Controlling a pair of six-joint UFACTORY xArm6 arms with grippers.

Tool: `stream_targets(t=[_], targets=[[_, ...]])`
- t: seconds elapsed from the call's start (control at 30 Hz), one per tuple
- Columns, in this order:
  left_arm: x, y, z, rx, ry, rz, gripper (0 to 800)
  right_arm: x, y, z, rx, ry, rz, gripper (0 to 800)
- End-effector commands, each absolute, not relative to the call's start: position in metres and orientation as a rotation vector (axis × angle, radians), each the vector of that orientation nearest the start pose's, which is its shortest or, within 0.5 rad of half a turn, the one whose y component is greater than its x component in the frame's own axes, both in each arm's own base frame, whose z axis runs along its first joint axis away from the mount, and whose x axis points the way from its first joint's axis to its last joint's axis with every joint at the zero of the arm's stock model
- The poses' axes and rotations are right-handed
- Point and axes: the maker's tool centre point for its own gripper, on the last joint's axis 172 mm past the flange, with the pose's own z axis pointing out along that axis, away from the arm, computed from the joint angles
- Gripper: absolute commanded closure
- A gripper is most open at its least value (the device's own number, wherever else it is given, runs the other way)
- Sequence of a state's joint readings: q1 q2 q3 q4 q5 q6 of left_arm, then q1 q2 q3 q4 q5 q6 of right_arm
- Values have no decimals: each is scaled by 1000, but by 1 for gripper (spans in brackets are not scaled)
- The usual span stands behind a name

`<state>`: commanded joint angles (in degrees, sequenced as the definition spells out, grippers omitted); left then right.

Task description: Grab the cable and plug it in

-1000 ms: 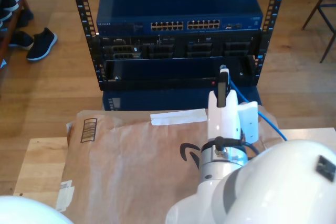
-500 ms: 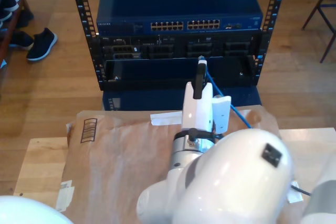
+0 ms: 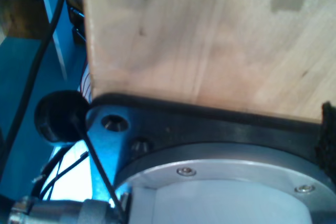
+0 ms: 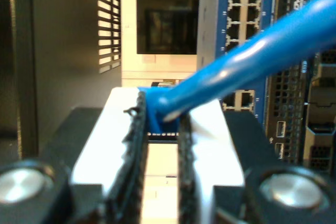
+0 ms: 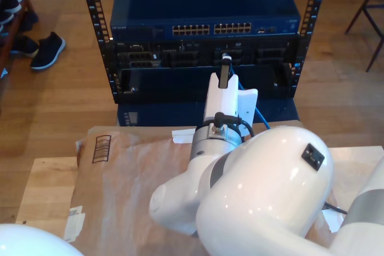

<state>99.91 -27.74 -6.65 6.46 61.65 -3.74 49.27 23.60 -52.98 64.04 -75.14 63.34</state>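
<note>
The cable (image 4: 252, 51) is bright blue, and my second gripper (image 4: 163, 114) is shut on its end between white fingers (image 4: 126, 124) with black pads. It runs up and away from the jaws. Ahead of them stand rows of ports on the blue switch (image 4: 239, 35). In the exterior view my second gripper (image 5: 225, 64) reaches over the table's far edge toward the middle row of the rack. There the cable (image 5: 261, 118) trails down on the exterior view's right of it. The plug itself is hidden in the jaws.
The blue switch (image 5: 204, 4) tops a black rack with posts (image 5: 90, 4). Brown paper (image 5: 138, 166) and a white strip (image 5: 183, 135) cover the wooden table. A white arm shell (image 5: 24, 241) sits at the exterior view's lower left. The first wrist view faces a wooden board (image 3: 210, 40) and grey base (image 3: 220, 182).
The arm holding the cable has swung toward the exterior view's left and pushed farther toward the rack. Its tip now sits at the rack's middle row.
</note>
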Motion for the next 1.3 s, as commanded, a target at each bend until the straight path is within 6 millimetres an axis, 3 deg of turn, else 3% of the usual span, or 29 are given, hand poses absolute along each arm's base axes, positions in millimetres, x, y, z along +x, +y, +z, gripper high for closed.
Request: stream_targets(t=[0.07,0.2,0.27,0.43,0.57,0.9,1.0,1.1,1.3], targets=[[-43,112,32,1811,2128,-542,0,526,226,297,-1173,1387,-1287,800],[-43,112,32,1811,2128,-542,0,529,228,296,-1206,1378,-1300,800],[-43,112,32,1811,2128,-542,0,530,229,300,-1239,1358,-1335,800],[-43,112,32,1811,2128,-542,0,532,207,309,-1303,1418,-1470,800],[-43,112,32,1810,2129,-542,0,533,212,331,-1294,1394,-1465,800],[-43,112,32,1811,2128,-542,0,538,222,317,-1401,1357,-1480,800],[-43,112,32,1811,2128,-542,0,540,231,299,-1462,1365,-1413,800],[-43,112,32,1809,2129,-542,0,532,245,295,-1480,1345,-1398,800],[-43,113,32,1812,2129,-541,0,535,246,293,-1483,1345,-1396,800]])
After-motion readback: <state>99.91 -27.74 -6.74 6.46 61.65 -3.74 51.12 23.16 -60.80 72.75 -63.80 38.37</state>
